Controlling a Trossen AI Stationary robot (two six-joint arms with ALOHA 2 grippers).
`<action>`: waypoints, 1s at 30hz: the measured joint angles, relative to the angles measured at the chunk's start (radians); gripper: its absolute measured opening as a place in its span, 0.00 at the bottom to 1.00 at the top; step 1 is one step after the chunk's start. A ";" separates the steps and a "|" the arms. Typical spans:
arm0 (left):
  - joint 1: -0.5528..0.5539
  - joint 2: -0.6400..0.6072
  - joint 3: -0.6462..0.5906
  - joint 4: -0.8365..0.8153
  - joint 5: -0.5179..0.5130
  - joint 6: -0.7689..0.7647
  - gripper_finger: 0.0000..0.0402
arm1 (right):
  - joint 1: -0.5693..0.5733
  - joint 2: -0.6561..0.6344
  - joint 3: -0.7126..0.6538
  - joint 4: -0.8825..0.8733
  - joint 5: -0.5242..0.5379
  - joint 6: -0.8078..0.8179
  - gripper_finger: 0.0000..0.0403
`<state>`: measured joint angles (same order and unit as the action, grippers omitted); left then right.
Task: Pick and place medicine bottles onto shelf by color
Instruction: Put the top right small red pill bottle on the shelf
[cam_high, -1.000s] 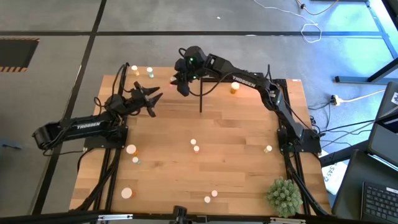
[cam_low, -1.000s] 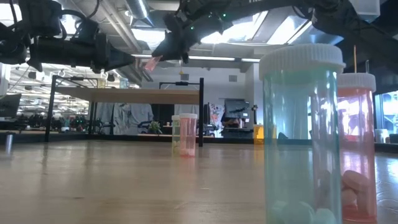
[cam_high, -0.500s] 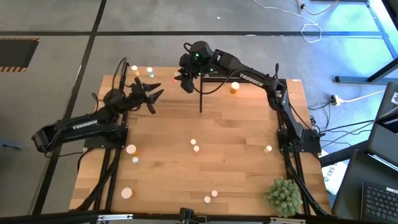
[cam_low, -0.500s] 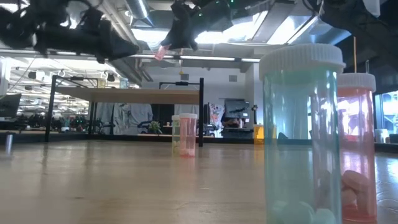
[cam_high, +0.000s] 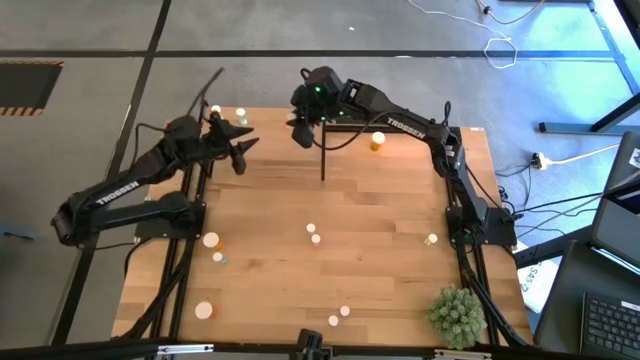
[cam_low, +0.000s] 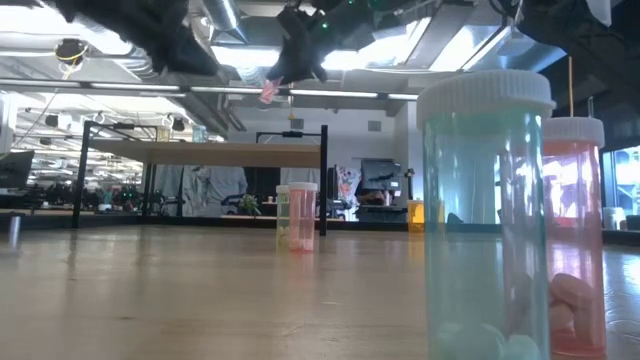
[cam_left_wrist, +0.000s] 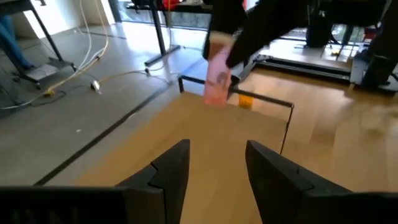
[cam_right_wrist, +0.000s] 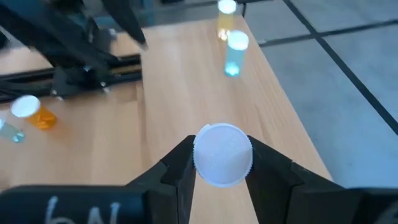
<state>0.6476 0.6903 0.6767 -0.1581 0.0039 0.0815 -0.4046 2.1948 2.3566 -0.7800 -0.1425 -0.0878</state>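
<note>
One pink bottle (cam_left_wrist: 217, 78) (white cap) being gripped by right gripper (cam_right_wrist: 222, 155), hanging above shelf (cam_high: 300, 165) at table's far edge. Left gripper (cam_left_wrist: 214, 168) hovering nearby w/ fingers apart, holding nothing.

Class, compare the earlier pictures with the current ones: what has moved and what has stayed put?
The left hand, empty, rose and swung toward the table's far edge. The right hand shifted slightly toward the far edge too, keeping its grip on the pink bottle. The bottles standing on the table did not move.
</note>
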 joint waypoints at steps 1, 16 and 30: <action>0.000 -0.003 0.020 -0.017 -0.010 0.000 0.38 | -0.001 0.000 0.000 -0.014 0.022 0.000 0.31; 0.000 -0.006 0.126 -0.150 -0.046 0.000 0.38 | -0.068 0.003 0.000 -0.076 0.036 0.036 0.31; 0.000 -0.005 0.126 -0.148 -0.047 -0.001 0.38 | -0.023 0.006 -0.002 0.085 -0.035 0.025 0.31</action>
<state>0.6476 0.6849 0.8024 -0.3061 -0.0433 0.0803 -0.4274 2.2008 2.3550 -0.6947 -0.1777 -0.0631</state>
